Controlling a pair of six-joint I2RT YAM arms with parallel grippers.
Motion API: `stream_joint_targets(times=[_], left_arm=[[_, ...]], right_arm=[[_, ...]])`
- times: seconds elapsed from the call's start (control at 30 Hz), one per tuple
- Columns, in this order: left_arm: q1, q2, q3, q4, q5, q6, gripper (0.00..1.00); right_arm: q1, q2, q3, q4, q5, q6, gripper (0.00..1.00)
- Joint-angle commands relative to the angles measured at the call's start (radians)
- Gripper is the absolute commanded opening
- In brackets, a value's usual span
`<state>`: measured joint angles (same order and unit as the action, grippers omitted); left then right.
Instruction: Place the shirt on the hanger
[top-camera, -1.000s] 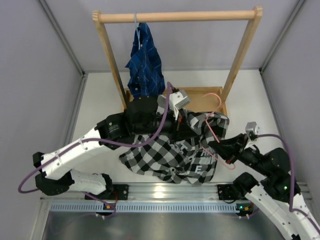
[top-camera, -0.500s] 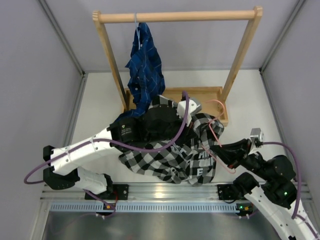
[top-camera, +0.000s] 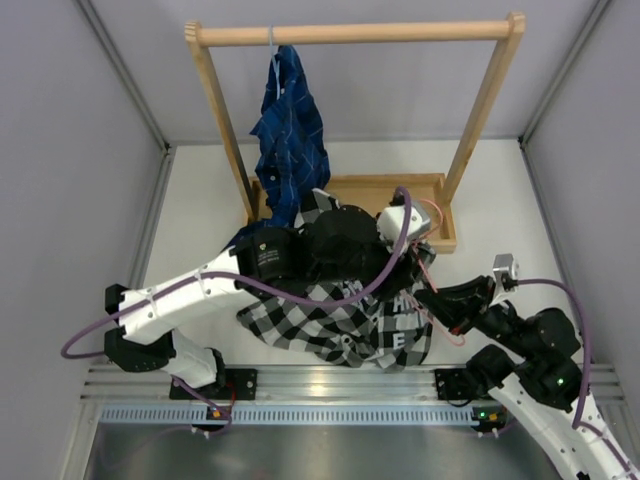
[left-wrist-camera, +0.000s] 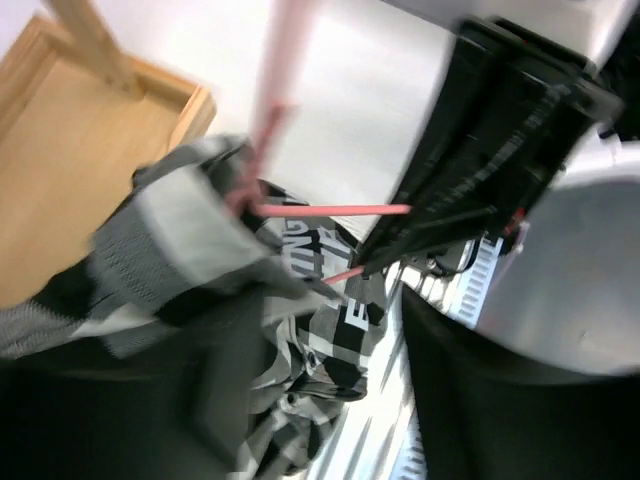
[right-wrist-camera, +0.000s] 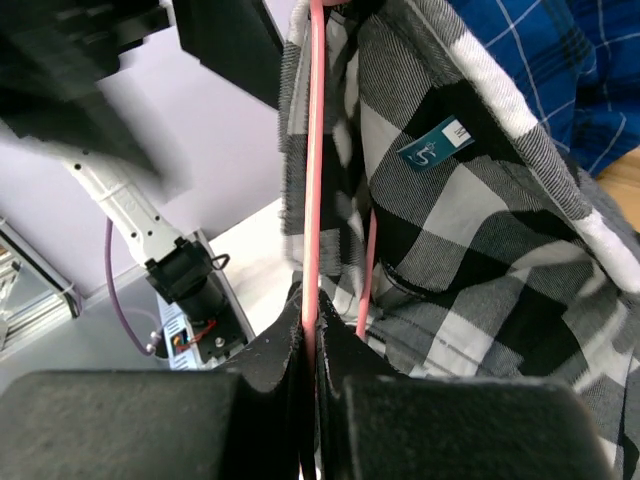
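Partly done, I judge: right gripper (right-wrist-camera: 308, 340) clamps the hanger (right-wrist-camera: 316, 150), one wire tucked into the shirt (right-wrist-camera: 450, 230). Left gripper (top-camera: 415, 232), mid-frame, grip unreadable. Most fabric lies heaped on the tabletop (top-camera: 200, 220).

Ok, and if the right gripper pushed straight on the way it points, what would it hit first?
Most likely the shirt: the right gripper, shut on the hanger, points along the pink wire straight into the checked fabric close ahead. Depth is unclear from the wrist view.
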<state>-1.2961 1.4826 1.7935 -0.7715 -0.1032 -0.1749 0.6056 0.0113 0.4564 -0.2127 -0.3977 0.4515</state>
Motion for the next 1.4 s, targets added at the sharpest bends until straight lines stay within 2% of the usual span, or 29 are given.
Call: stream_joint_targets(times=[0.0, 0.03, 0.07, 0.1, 0.23, 0.3, 0.37, 0.4, 0.47, 0.5, 0.53, 0.6, 0.63, 0.67, 0.73, 0.87, 1.0, 1.17, 1.3, 1.37], left_arm=[[-0.057, -0.027, 0.049, 0.0, 0.089, 0.103, 0.72], [-0.061, -0.047, 0.047, 0.0, 0.068, 0.127, 0.8], [-0.062, -0.065, 0.047, 0.001, 0.044, 0.144, 0.94], [-0.062, -0.105, 0.046, 0.001, -0.011, 0.162, 0.98], [-0.062, -0.189, -0.015, 0.061, -0.122, 0.423, 0.98], [-0.058, -0.212, -0.066, 0.113, -0.167, 0.498, 0.98], [-0.034, -0.211, -0.069, 0.126, -0.141, 0.587, 0.98], [-0.008, -0.209, -0.08, 0.13, -0.115, 0.639, 0.98], [0.11, -0.193, -0.077, 0.138, 0.035, 0.666, 0.98], [0.217, -0.186, -0.069, 0.138, 0.128, 0.675, 0.98], [0.265, -0.179, -0.066, 0.136, 0.331, 0.68, 0.98], [0.338, -0.157, -0.057, 0.127, 0.495, 0.692, 0.98], [0.349, -0.142, -0.013, 0.101, 0.57, 0.701, 0.98], [0.357, -0.098, 0.021, 0.021, 0.703, 0.712, 0.98], [0.376, -0.033, 0.113, -0.076, 0.839, 0.723, 0.98], [0.396, 0.002, 0.159, -0.115, 1.015, 0.726, 0.98], [0.405, 0.007, 0.156, -0.114, 1.094, 0.721, 0.98], [0.406, 0.028, 0.155, -0.133, 1.114, 0.704, 0.95], [0.405, 0.045, 0.138, -0.135, 1.139, 0.667, 0.9], [0.402, 0.056, 0.132, -0.135, 1.139, 0.657, 0.84]], right_arm=[[-0.015, -0.125, 0.03, 0.132, 0.006, 0.012, 0.0], [-0.012, -0.126, 0.042, 0.11, 0.017, 0.001, 0.0], [-0.013, -0.128, 0.066, 0.087, 0.035, -0.022, 0.0], [-0.013, -0.126, 0.074, 0.053, 0.045, -0.028, 0.0], [-0.013, -0.126, 0.084, 0.053, 0.059, -0.036, 0.0], [-0.013, -0.128, 0.079, 0.058, 0.076, -0.031, 0.0], [-0.013, -0.126, 0.07, 0.073, 0.077, -0.024, 0.0], [-0.013, -0.128, 0.067, 0.079, 0.076, -0.022, 0.0], [-0.013, -0.126, 0.067, 0.081, 0.071, -0.019, 0.0], [-0.013, -0.126, 0.067, 0.082, 0.066, -0.02, 0.0], [-0.013, -0.126, 0.067, 0.079, 0.053, -0.019, 0.0], [-0.013, -0.128, 0.071, 0.072, 0.033, -0.025, 0.0], [-0.013, -0.126, 0.077, 0.067, 0.022, -0.036, 0.0], [-0.013, -0.126, 0.082, 0.055, 0.004, -0.039, 0.0], [-0.013, -0.128, 0.091, 0.044, -0.016, -0.054, 0.0], [-0.013, -0.126, 0.097, 0.03, -0.044, -0.063, 0.0], [-0.013, -0.126, 0.096, 0.029, -0.088, -0.066, 0.0], [-0.013, -0.125, 0.113, 0.033, -0.173, -0.08, 0.0], [-0.013, -0.125, 0.12, 0.033, -0.196, -0.092, 0.0], [-0.013, -0.123, 0.125, 0.036, -0.21, -0.097, 0.0]])
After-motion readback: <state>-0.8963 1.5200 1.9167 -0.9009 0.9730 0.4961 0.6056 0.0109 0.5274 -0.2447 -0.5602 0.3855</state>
